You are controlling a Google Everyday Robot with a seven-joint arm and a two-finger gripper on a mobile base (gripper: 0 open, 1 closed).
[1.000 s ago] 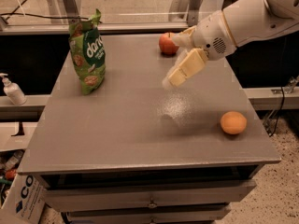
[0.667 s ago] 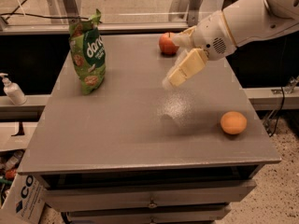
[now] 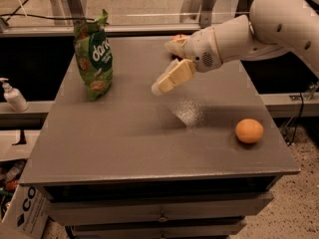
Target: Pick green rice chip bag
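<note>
The green rice chip bag stands upright at the table's far left, bright green with a dark oval and white lettering. My gripper hangs above the middle of the table, to the right of the bag and well apart from it. Its two pale fingers are spread open with nothing between them and point left toward the bag. The white arm reaches in from the upper right.
An orange lies near the table's right front. A sliver of a red apple shows behind the gripper at the back. A soap bottle stands on a ledge left of the grey table.
The gripper has moved left, closer to the bag, and now covers most of the apple. The bag and orange have not moved.
</note>
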